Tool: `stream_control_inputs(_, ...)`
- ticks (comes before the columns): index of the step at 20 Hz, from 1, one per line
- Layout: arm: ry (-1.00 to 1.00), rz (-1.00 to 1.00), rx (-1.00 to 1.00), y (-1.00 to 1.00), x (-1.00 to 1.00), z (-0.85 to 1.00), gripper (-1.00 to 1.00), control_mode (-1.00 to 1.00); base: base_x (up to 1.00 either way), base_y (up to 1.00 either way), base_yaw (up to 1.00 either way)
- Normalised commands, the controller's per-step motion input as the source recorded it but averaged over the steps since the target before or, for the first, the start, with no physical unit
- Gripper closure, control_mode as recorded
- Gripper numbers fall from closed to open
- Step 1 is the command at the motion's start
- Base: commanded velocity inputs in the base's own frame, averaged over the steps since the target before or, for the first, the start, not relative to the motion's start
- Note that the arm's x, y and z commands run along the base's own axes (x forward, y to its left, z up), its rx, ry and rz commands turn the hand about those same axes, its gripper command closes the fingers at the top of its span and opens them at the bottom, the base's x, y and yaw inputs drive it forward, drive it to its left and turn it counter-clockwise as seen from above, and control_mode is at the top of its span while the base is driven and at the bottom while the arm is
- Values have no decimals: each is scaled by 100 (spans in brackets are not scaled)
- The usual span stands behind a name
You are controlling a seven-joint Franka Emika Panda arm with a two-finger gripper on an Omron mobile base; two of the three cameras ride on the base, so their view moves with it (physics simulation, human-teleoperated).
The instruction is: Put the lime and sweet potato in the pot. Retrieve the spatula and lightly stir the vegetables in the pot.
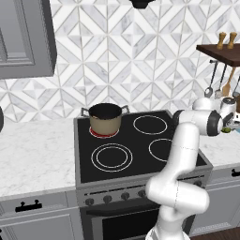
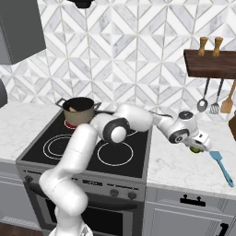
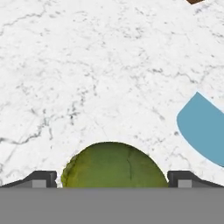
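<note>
Here, in the left base view, the pot (image 1: 105,118) sits on the stove's (image 1: 140,161) back-left burner. In the right base view, the lime (image 2: 197,148) lies on the bench (image 2: 184,166), beside a blue spatula (image 2: 221,166). In the hand view, open fingers (image 3: 43,179) straddle the lime.

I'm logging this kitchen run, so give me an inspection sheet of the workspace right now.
Surface: white marble counter right of the black stove.
Job's things: pot on the back left burner; lime on the counter; blue spatula beside it.
Clutter: utensils hanging under a wooden shelf.
Grippers: gripper open, fingers either side of the lime.
Cables: nothing seen.
Surroundings: patterned tile backsplash, grey cabinets.
</note>
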Motion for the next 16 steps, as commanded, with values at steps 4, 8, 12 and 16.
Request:
stream_control_inputs(4,0,0,0,-16,11,-17,100,-100,0,0,0)
stream_control_inputs(8,0,0,0,18,-21,-12,100,-100,0,0,0)
stream_control_inputs(12,-4,4,0,75,-42,3,100,-100,0,0,0)
stream_control_inputs(16,-14,11,0,100,-90,44,100,-100,0,0,0)
